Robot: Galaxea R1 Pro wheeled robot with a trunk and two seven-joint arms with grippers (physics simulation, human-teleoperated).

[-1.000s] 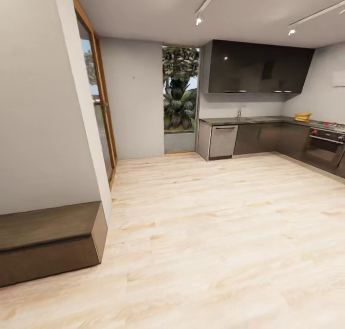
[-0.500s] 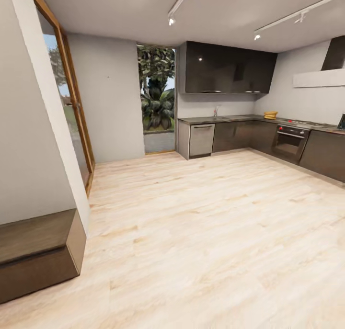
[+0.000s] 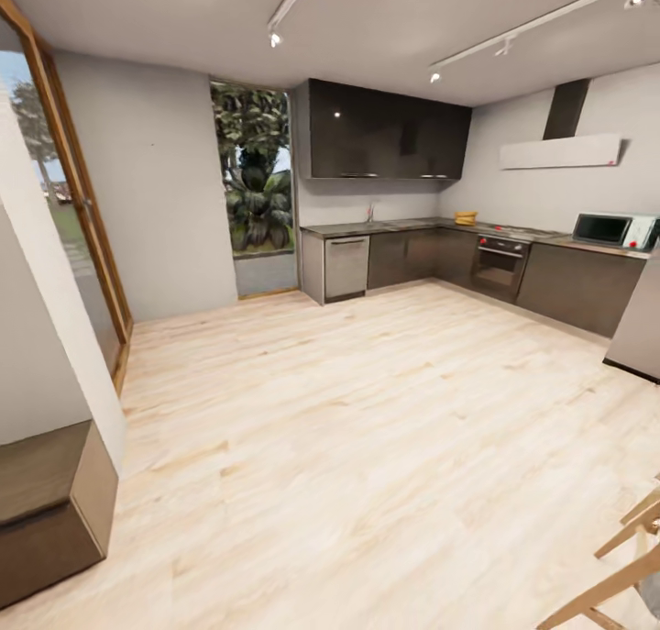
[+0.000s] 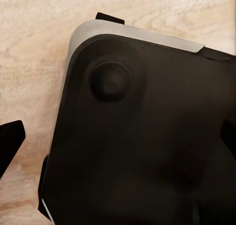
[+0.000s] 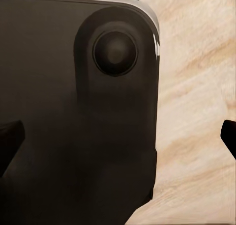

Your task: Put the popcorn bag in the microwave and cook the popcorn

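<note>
- Approach step — the microwave (image 3: 612, 229) sits on the far countertop (image 3: 412, 226), well apart from the robot.
- Next: drive closer and find the bag.
- Both grippers' fingers stand apart, empty.

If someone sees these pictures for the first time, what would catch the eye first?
Probably the wide pale wooden floor across the room, then the tall window with palm leaves in the far wall. At the right, the small microwave stands on the countertop, beyond the built-in oven.
</note>
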